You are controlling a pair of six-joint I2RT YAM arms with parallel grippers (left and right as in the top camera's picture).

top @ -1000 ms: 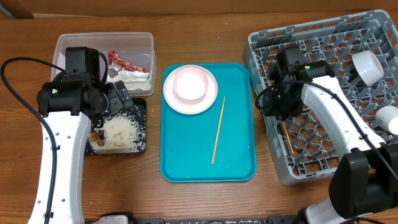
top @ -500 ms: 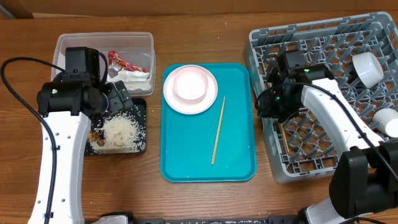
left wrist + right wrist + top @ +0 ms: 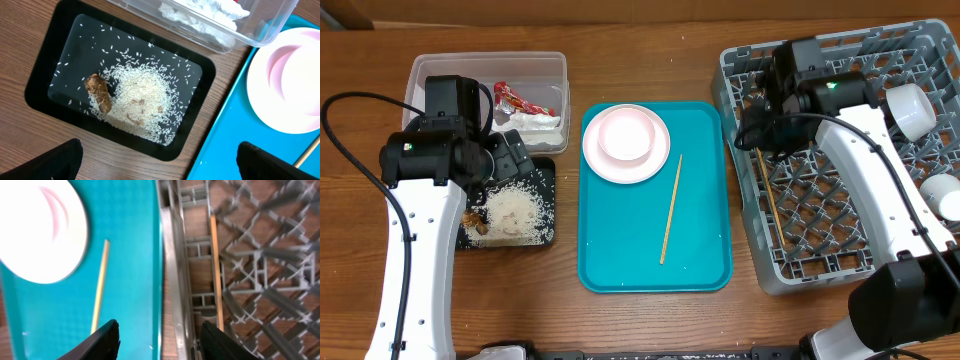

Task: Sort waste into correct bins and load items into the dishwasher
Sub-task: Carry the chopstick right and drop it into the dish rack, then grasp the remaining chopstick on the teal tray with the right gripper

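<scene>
The clear tub [image 3: 440, 78] holds the red wrapper [image 3: 514, 99] and the white napkin [image 3: 533, 122]. The black tray [image 3: 546, 200] holds rice [image 3: 513, 210] and a brown scrap [image 3: 473, 217]. My left gripper [image 3: 510, 155] hovers open and empty over it; its wrist view shows the rice [image 3: 142, 100], the scrap [image 3: 99, 92] and the gripper [image 3: 157, 160]. The pink bowl [image 3: 626, 133] sits on the white plate [image 3: 626, 165]. One chopstick [image 3: 671, 208] lies on the teal tray. The other chopstick [image 3: 767, 190] lies in the grey rack [image 3: 850, 230]. My right gripper [image 3: 752, 125] is open above the rack's left edge.
The teal tray [image 3: 620, 250] lies between the black tray and the rack. A white cup [image 3: 910, 108] and a pale bowl [image 3: 945, 192] stand in the rack's right side. The right wrist view shows the tray chopstick [image 3: 100, 285], the rack chopstick [image 3: 216, 270] and the gripper [image 3: 160, 340].
My right gripper has moved toward the back of the rack, away from the chopstick that now lies in the rack. The left arm has not moved.
</scene>
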